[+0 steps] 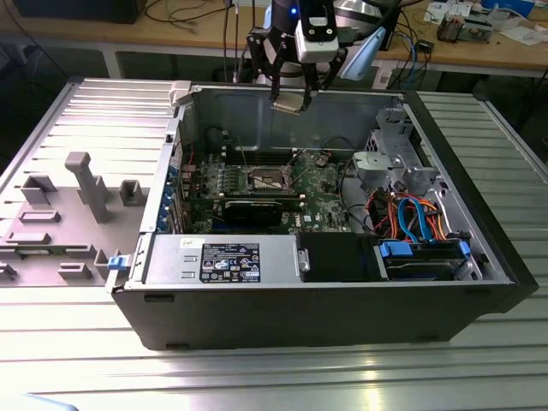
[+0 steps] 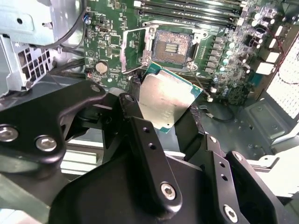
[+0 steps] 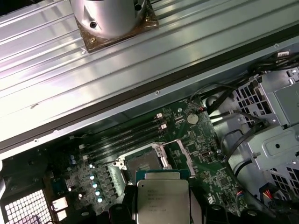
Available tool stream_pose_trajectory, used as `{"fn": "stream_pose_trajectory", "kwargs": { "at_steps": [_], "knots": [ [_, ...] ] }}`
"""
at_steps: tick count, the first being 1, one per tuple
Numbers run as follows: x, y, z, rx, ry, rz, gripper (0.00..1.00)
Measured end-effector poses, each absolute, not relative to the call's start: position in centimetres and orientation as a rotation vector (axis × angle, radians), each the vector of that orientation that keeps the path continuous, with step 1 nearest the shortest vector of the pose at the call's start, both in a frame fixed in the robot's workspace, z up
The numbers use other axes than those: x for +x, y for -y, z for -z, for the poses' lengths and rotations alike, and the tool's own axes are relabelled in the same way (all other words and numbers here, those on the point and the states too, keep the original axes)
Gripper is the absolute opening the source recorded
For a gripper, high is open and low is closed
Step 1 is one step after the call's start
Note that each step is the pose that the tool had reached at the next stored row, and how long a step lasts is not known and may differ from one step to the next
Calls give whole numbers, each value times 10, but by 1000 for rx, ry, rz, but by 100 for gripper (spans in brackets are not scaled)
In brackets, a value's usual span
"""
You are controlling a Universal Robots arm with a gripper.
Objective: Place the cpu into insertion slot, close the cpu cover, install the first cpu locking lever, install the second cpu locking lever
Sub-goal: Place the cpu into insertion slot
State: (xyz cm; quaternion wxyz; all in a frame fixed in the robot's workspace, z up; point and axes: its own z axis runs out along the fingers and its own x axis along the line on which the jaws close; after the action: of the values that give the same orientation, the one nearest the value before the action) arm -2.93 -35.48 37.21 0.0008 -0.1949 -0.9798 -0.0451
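The gripper [image 1: 298, 89] pinches the cpu [image 2: 167, 99] by its edges, up in the air above the insertion slot [image 2: 171, 46]; it looks light, thin, stiff and easy to break, so edges are safest.

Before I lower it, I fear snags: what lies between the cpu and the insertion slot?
Nothing: in the exterior view the cpu hangs clear, only bare air down to the insertion slot.

The jaws hold the cpu [image 2: 169, 100] clear of the open insertion slot [image 2: 172, 46].
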Motion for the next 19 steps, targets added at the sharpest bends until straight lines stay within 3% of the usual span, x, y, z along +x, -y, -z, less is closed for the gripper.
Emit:
{"fn": "stream_pose_trajectory", "kwargs": {
  "at_steps": [19],
  "knots": [
    [-29, 355, -371, -703, 3060, 142, 54]
  ]
}}
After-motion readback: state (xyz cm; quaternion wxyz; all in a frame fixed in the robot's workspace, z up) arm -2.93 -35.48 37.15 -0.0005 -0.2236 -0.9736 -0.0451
